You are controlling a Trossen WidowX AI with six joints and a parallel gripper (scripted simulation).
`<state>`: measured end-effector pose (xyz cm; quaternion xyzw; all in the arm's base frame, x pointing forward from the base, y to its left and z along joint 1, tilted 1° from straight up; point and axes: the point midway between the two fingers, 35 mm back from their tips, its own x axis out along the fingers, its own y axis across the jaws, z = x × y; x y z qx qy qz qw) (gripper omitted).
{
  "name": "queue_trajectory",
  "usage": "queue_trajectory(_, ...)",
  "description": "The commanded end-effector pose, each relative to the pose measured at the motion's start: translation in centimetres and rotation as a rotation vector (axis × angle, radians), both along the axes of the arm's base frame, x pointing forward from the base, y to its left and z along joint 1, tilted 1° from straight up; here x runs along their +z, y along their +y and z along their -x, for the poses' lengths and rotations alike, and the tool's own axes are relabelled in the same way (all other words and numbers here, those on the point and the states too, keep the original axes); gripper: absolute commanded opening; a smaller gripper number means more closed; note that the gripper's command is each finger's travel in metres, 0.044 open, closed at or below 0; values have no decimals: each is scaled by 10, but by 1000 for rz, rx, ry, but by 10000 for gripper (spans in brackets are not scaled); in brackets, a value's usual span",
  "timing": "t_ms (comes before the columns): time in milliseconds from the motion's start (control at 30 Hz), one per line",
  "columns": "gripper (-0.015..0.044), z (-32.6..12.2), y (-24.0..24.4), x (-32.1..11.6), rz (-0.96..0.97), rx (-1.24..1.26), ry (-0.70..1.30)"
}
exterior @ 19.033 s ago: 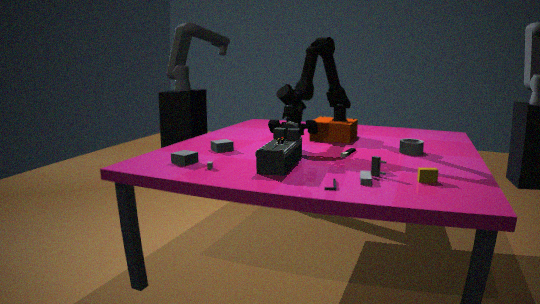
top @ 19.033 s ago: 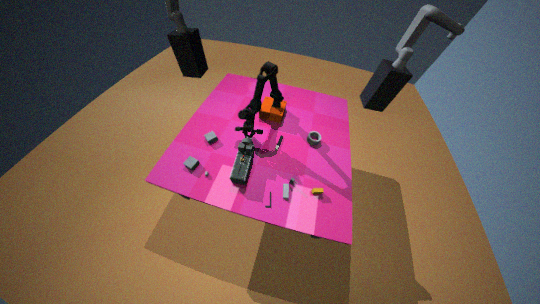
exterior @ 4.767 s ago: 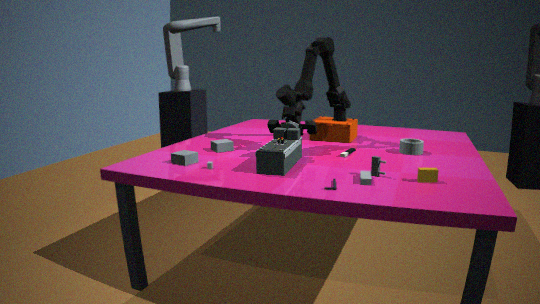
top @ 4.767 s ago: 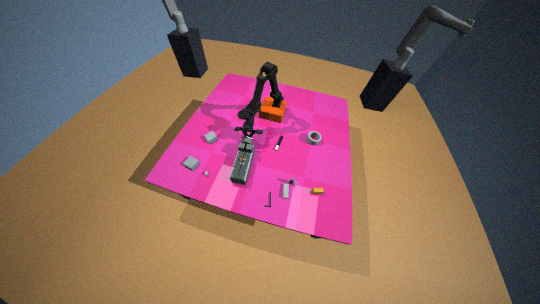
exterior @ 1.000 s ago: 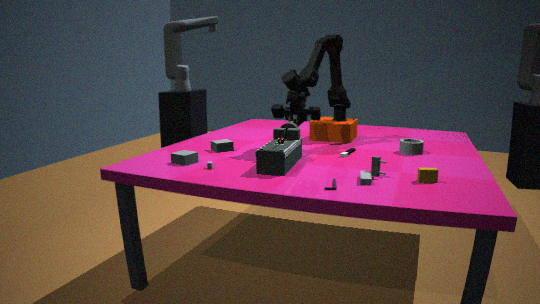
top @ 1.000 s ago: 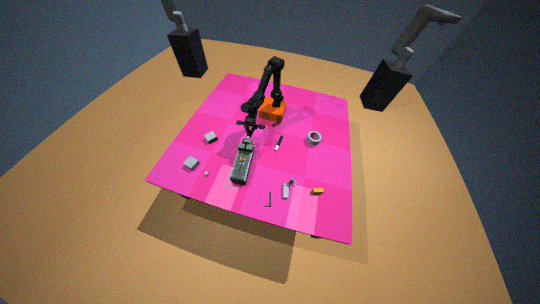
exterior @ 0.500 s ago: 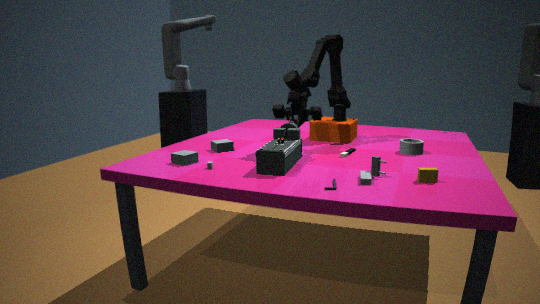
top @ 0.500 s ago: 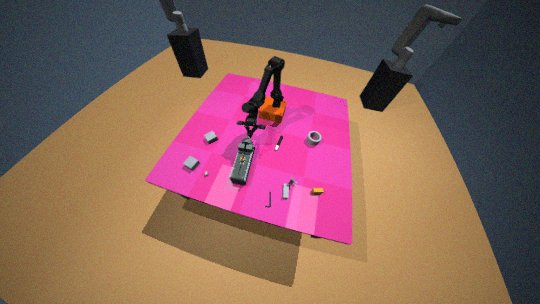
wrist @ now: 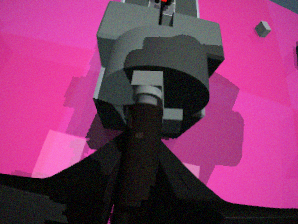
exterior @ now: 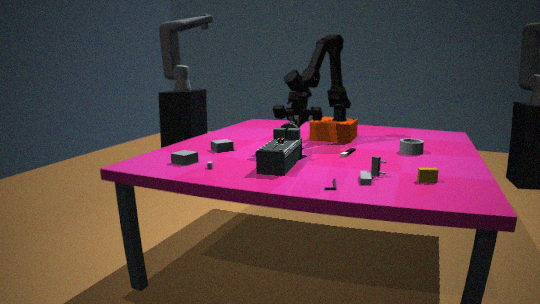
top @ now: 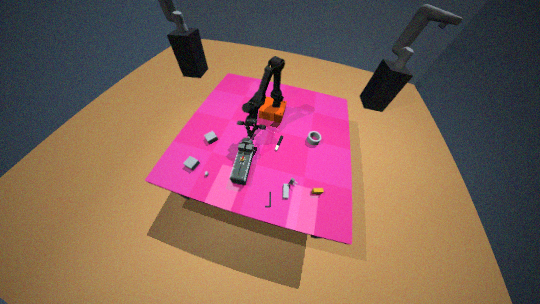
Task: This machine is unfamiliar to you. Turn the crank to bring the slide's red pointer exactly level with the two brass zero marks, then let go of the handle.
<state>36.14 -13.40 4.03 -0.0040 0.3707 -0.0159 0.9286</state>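
Tool (top: 250, 131) (exterior: 298, 121) (wrist: 139, 140) gripping crank handle (wrist: 142, 150) w/ fingers shut.

Robotics lab, pedestal-mounted arms (top: 422, 25) (exterior: 171, 45).

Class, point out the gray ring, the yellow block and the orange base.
gray ring (top: 308, 140) (exterior: 411, 149): top, exterior; its wall
yellow block (top: 317, 191) (exterior: 427, 175): top, exterior; its face
orange base (top: 269, 116) (exterior: 320, 131): top, exterior; its side
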Motion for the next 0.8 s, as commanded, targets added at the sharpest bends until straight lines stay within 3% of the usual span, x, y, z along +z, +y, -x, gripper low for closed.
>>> queue_trajectory(0, 0, 0, 9, -2, -17, 21, 3)
queue_trajectory(767, 0, 0, 11, -5, -17, 21, 3)
